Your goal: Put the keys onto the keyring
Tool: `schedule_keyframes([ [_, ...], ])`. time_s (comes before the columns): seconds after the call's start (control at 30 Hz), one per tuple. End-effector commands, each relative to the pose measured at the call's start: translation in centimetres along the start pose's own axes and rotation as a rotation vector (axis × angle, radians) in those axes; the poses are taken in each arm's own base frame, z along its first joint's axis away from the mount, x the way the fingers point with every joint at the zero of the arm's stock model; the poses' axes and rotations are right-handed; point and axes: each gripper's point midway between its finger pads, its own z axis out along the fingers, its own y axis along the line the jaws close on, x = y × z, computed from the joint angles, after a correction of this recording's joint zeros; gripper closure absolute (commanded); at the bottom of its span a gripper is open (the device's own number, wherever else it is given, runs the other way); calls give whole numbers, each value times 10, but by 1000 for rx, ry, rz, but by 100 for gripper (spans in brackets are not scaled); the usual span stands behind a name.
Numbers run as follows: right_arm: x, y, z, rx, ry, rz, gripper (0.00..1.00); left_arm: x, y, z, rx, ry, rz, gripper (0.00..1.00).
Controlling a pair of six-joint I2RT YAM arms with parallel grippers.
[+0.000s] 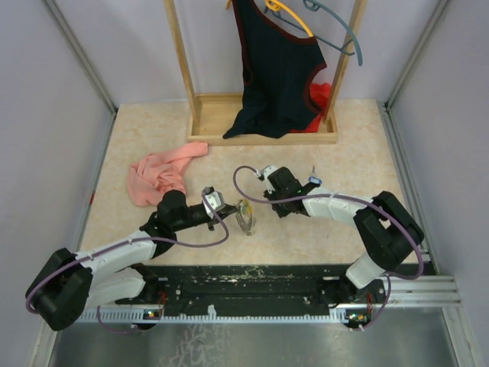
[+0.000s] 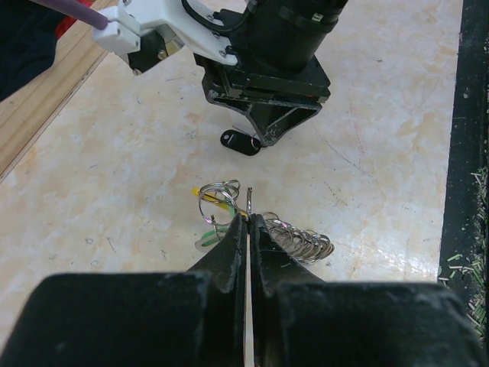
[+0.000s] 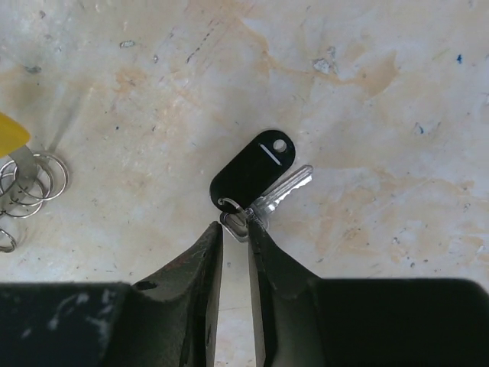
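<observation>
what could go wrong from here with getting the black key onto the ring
The right gripper is open, with only the small loop of the black key at its very tip, so the key may slip or swing. The left gripper looks shut on the edge of the keyring, with loose rings trailing beside it; the ring could twist out of line.

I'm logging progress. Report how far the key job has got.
Done: nothing clearly. A green piece lies against the keyring, but I cannot tell whether it is threaded. In hand: the left gripper pinches the keyring, and the right gripper is open, with the black-headed key on the table at its fingertips, apart from the keyring. Left: bring the two together and thread the key on.
</observation>
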Motion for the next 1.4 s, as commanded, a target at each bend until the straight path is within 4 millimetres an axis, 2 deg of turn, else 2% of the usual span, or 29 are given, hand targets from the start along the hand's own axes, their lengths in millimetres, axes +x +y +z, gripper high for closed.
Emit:
schedule_keyframes([
  [0.0, -28, 0, -12, 48, -17, 57, 77, -6, 5, -2, -21, -27, 25, 99],
  [0.1, -38, 9, -18, 20, -24, 5, 72, -7, 5, -3, -22, -31, 25, 99],
  [0.2, -39, 13, -17, 3, 7, -49, 68, -8, 5, -3, -22, -32, 26, 99],
  [0.43, -34, 7, -15, 2, 87, -159, 65, -8, 4, -3, -19, -32, 27, 99],
  [0.53, -34, 6, -18, -58, 101, -177, 65, -8, 4, -3, -17, -32, 27, 99],
  [0.6, -27, 7, -11, -111, 131, -188, 64, -8, 3, -3, -14, -31, 26, 99],
  [0.73, -32, 7, -7, -167, 116, -188, 64, -7, 3, -2, -10, -29, 24, 99],
  [0.87, -35, -4, -3, -158, 120, -186, 64, -6, 2, -2, -8, -26, 22, 99],
  [1.07, -33, 0, 3, -204, 145, -204, 64, -6, 2, -2, -5, -25, 25, 99],
  [1.37, -25, 1, 1, -219, 193, -196, 77, -5, 2, -1, -1, -23, 23, 99],
])
